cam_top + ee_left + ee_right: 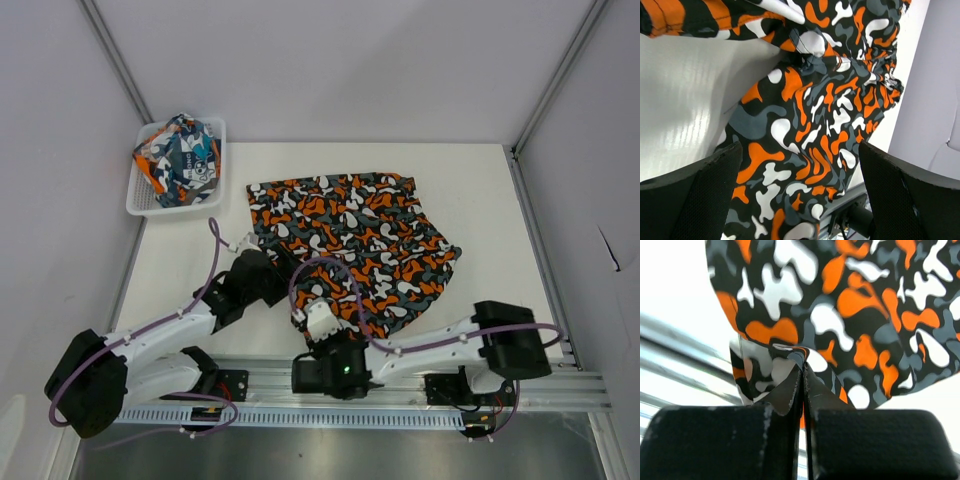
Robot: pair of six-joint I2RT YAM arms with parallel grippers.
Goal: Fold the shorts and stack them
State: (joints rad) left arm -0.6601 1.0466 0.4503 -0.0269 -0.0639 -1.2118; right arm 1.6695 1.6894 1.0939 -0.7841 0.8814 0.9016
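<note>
The orange-black-grey-white camouflage shorts (350,235) lie spread on the white table, their near hem by the arms. My right gripper (321,308) is at that near hem. In the right wrist view it (803,367) is shut on a pinched fold of the camouflage shorts (840,305), which is lifted off the table. My left gripper (263,277) hovers at the left edge of the shorts. It (800,195) stands wide open over the camouflage fabric (810,115), with nothing between its fingers (700,200). The teal-blue graphic shorts (182,158) sit bunched in the basket.
The white mesh basket (140,205) stands at the table's back left corner. A metal rail (430,388) carrying the arm bases runs along the near edge. Grey walls close in on the left and right.
</note>
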